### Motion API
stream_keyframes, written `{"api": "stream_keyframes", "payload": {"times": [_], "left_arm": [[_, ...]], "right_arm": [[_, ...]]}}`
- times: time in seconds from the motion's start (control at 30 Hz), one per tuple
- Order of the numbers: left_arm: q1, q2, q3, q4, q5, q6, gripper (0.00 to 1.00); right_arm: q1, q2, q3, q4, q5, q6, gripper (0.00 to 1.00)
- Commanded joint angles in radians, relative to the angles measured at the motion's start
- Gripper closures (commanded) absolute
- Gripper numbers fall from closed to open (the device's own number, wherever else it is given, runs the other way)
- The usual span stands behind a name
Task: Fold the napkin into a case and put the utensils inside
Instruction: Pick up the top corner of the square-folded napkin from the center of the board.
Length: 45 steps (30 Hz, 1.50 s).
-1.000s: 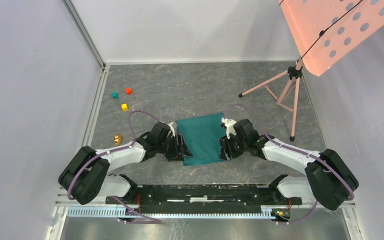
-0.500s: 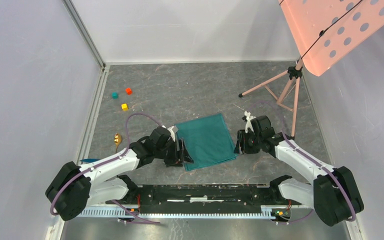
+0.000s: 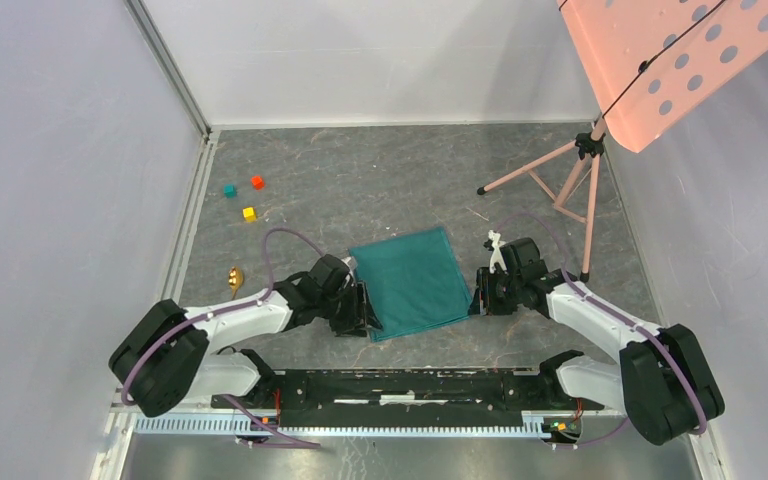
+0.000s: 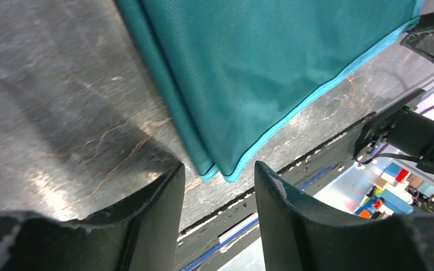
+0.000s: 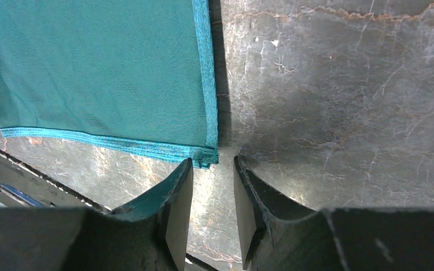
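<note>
**Grippers released from the cloth, poised at its near corners**

Since one second earlier, the right gripper (image 3: 480, 295) had drawn back from the right edge of the soft teal-green fabric napkin (image 3: 415, 282). The cloth had spread wider and turned slightly on the grey marbled table (image 3: 380, 185). The left gripper (image 3: 368, 310) had slid down to the napkin's near-left corner. In the left wrist view its fingers stood moderately apart and empty, with the layered corner of the cloth just ahead of the gap. In the right wrist view the right gripper's fingers were narrowly parted and empty. The near-right corner lay just beyond their tips. The napkin lay flat at mid-table between both arms. A small shiny gold metal spoon (image 3: 236, 277) rested well to its left, apart from the cloth.
</note>
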Motion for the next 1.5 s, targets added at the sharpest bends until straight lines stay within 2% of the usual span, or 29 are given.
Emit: {"api": "stream_keyframes", "payload": {"times": [0.0,0.07,0.13,0.27,0.47,0.73,0.83,1.1,1.17,1.23,1.3,1.33,1.4,1.47], "left_arm": [[-0.009,0.058,0.001,0.074,0.008,-0.020,0.43],[-0.015,0.066,0.000,0.079,0.007,-0.020,0.43],[-0.016,0.071,0.005,0.042,-0.008,-0.007,0.49],[-0.017,0.058,0.002,-0.035,-0.057,0.026,0.55],[-0.017,0.073,0.005,-0.056,-0.076,0.041,0.63],[-0.017,0.067,-0.013,-0.049,-0.086,0.040,0.77],[-0.017,0.031,-0.051,-0.010,-0.079,0.022,0.86],[-0.017,0.001,-0.112,0.073,-0.045,-0.012,0.97],[-0.017,-0.022,-0.111,0.071,-0.035,-0.021,0.92],[-0.019,-0.053,-0.108,0.059,-0.026,-0.039,0.80],[-0.020,-0.080,-0.102,0.038,-0.015,-0.061,0.56],[-0.023,-0.089,-0.103,0.036,-0.008,-0.074,0.49],[-0.033,-0.099,-0.100,0.038,0.002,-0.087,0.43],[-0.044,-0.093,-0.090,0.037,-0.001,-0.086,0.43]], "right_arm": [[-0.003,0.011,0.013,0.031,0.012,-0.032,0.61],[-0.003,0.013,0.016,0.033,0.013,-0.039,0.62],[-0.003,0.016,0.021,0.030,0.010,-0.046,0.62],[-0.003,0.012,0.023,0.030,0.000,-0.052,0.62],[-0.004,0.009,0.022,0.031,0.000,-0.057,0.63],[-0.003,-0.006,0.025,0.017,-0.006,-0.055,0.63],[-0.004,-0.019,0.023,0.026,-0.027,-0.042,0.59],[-0.004,-0.020,0.020,0.053,-0.081,-0.007,0.57],[-0.004,-0.017,0.022,0.051,-0.083,-0.009,0.57],[-0.004,-0.016,0.020,0.054,-0.084,-0.008,0.57],[-0.005,-0.013,0.016,0.062,-0.086,-0.001,0.57],[-0.004,-0.011,0.016,0.064,-0.091,0.000,0.58],[-0.005,-0.012,0.020,0.065,-0.093,0.002,0.60],[-0.005,-0.016,0.023,0.065,-0.087,0.000,0.64]]}}
